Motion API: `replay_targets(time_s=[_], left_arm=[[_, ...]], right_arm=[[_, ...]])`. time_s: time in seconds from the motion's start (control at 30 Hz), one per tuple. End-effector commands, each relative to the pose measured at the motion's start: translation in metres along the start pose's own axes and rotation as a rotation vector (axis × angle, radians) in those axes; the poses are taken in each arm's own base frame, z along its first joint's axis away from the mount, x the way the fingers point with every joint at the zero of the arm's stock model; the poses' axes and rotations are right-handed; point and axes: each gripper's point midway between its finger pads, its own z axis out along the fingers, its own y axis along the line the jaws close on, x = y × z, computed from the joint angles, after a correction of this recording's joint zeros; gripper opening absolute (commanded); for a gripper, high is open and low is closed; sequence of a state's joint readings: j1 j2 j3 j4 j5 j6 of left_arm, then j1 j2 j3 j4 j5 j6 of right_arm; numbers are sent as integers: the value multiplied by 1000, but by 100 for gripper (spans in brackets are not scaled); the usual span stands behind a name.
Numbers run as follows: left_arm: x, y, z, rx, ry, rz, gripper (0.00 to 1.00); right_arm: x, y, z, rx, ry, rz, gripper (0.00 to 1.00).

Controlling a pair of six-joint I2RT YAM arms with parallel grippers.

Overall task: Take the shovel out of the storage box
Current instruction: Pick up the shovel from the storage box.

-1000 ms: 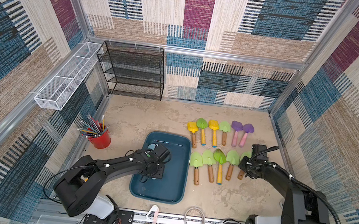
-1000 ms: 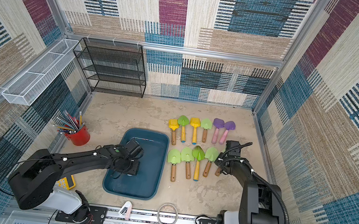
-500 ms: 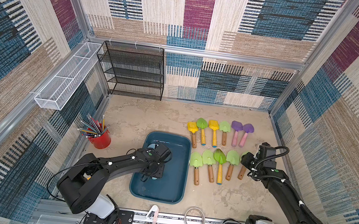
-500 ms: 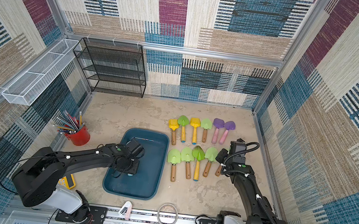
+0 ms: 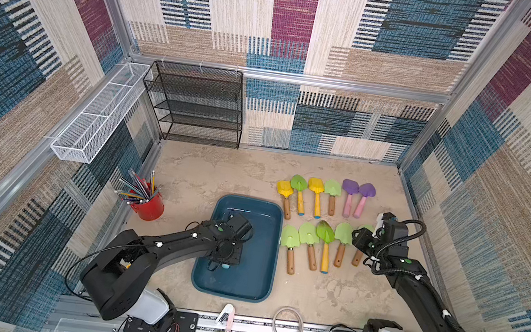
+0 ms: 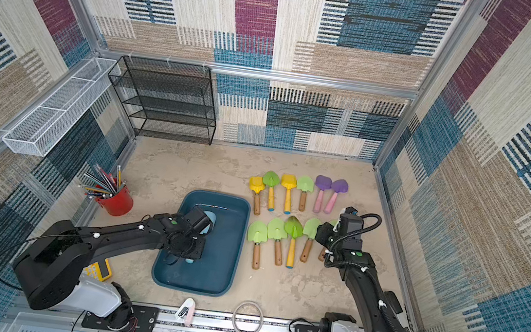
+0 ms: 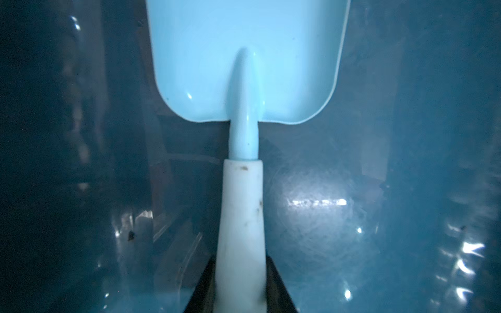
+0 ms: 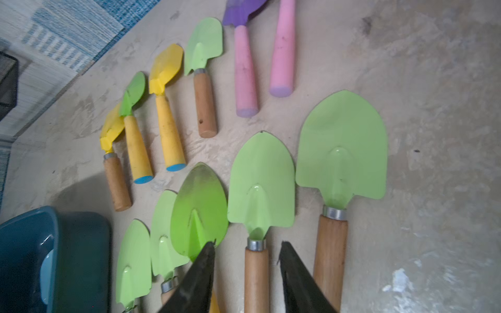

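Left fingers point(image 7: 202, 295) closed — shovel point(image 7: 244, 67) gripped, in storage box point(image 5: 260, 262)

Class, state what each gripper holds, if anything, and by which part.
Left gripper holds the light blue shovel by its white handle; right gripper holds nothing.

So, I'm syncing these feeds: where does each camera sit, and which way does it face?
Top views: high over the robot's front edge, looking down and back across the table; left arm and right arm show.
Left wrist: on the left arm, inside the storage box, looking along the blue shovel; left fingers clamp its handle.
Right wrist: on the right arm, low over the table, facing the laid-out shovels; right fingers open astride a green shovel's handle.
Shared: the blue shovel shows in both wrist views and a top view.
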State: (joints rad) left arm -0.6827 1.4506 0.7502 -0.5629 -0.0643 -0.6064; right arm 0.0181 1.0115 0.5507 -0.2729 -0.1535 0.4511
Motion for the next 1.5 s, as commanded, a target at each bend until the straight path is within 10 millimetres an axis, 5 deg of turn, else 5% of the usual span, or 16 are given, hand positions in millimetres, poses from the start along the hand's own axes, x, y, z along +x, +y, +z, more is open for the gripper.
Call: replay_targets(time_s=[0.0, 0.67, 1.1, 1.47], left_arm=[[8, -4, -8, 27, 43, -10, 2], [-32, -47, -72, 369, -57, -106, 0], [-54, -75, -94, 798, -68, -276, 0], [-67, -87, -114, 1042, -105, -324, 0]], right_arm=[[-16, 26, -12, -101, -58, -40, 43], [-6, 149, -61, -648, -12, -88, 51], [47, 222, -67, -959, 202, -84, 59], [92, 265, -44, -1048, 431, -67, 59]])
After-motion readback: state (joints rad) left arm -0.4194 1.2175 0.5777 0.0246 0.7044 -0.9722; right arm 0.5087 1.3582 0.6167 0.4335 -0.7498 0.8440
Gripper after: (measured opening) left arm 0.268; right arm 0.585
